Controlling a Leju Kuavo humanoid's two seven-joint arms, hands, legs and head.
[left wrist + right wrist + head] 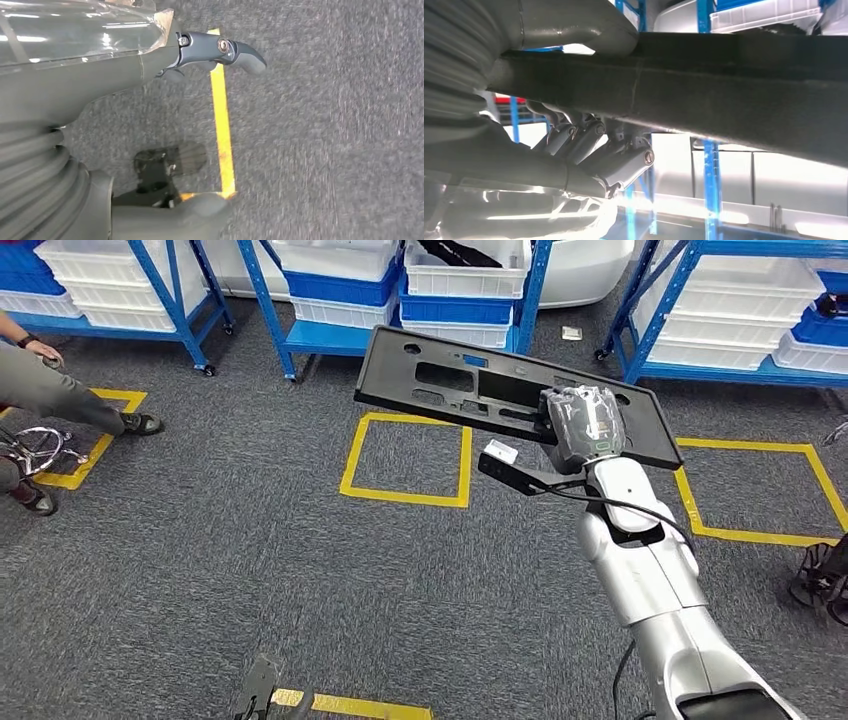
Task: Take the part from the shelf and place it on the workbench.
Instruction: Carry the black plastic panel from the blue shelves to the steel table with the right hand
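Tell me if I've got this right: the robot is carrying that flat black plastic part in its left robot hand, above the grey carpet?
Not quite: the right robot hand holds the flat black plastic part, as the head view shows. The left robot hand holds nothing, hanging over the grey carpet.

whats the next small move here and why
Probably keep the right hand clamped and turn away from the blue shelves: it already holds the black part level over carpet, and no workbench is in sight. The left hand hangs free.
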